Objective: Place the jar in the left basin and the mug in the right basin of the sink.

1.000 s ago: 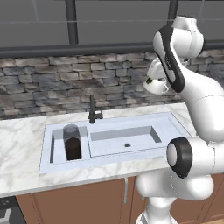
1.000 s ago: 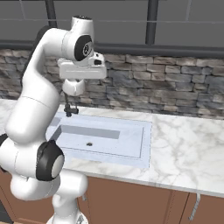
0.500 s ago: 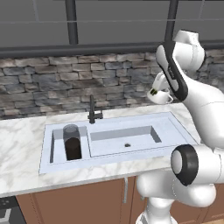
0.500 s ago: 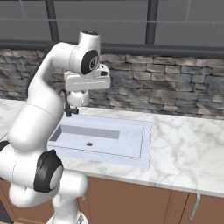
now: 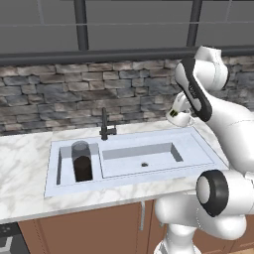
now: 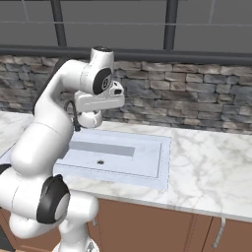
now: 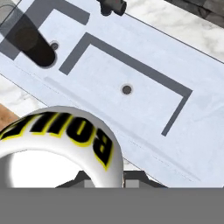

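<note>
white marble table [image 5: 25, 158] runs along a grey stone wall [image 5: 49, 99]. brown wooden cabinet fronts [image 6: 147, 224] stand beneath it. dark window frame bars [image 5: 81, 25] rise above the wall.

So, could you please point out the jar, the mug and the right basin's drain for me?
jar [image 5: 82, 166], left base view, on its dark lower body.
mug [image 7: 57, 148], hand view, on its white lettered wall.
right basin drain [image 7: 126, 89], hand view, on the round hole.
</note>
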You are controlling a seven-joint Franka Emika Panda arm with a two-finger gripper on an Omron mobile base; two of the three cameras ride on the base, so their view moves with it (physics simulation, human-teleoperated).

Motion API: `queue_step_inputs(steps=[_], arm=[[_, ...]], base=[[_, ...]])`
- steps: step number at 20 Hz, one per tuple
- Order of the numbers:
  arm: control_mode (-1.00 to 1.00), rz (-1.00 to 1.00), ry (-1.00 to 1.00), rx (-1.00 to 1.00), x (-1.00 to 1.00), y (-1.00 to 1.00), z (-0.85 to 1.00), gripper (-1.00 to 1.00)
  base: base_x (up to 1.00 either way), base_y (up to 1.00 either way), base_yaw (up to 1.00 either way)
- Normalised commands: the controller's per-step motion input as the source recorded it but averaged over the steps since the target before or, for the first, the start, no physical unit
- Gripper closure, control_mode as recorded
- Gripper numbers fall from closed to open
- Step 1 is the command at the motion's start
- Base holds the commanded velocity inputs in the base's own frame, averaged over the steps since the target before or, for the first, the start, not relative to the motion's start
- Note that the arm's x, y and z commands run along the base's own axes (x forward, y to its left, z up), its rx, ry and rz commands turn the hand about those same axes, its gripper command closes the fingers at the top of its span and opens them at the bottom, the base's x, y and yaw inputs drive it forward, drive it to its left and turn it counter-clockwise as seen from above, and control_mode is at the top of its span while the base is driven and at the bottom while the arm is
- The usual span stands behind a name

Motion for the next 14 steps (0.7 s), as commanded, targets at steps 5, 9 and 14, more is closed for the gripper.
queue_step_inputs(steps=[5,9,14], arm=[[-1.00,0.00,0.00,0.00,0.07,0.00,-0.20,1.00],[-1.00,0.00,0.00,-0.01,0.15,0.01,-0.25,1.00],[-1.00,0.00,0.00,-0.03,0.17,0.05,-0.22,1.00]], base=[[0.00,0.00,0.00],[0.00,0.00,0.00],[0.00,0.00,0.00]])
